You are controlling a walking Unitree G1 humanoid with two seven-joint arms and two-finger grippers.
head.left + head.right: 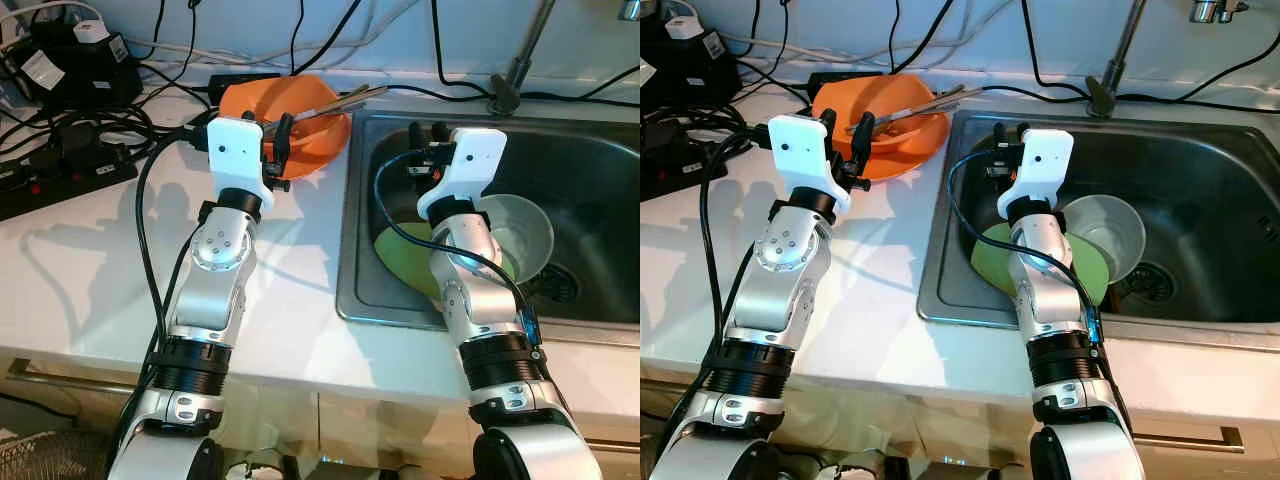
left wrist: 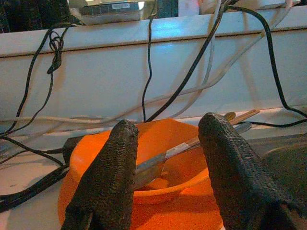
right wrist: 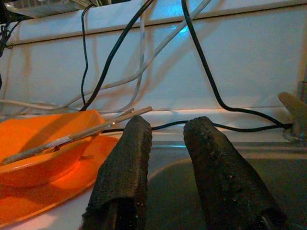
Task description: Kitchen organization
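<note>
A white counter (image 1: 90, 260) runs across the scene, with a steel sink (image 1: 590, 170) sunk into its right side. Behind it stands a pale wall (image 1: 470, 25) draped with black and white cables (image 1: 300, 30) (some tangled). A power strip (image 1: 60, 180) lies far left.

Head stereo overhead; wrist cams share orange bowl (image 2: 158, 163)

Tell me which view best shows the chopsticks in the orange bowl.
The left wrist view: the chopsticks lie across the bowl, framed close between the left tool fingers. The right wrist view shows them from the side; both eye views show them small, partly behind the left tool.
</note>
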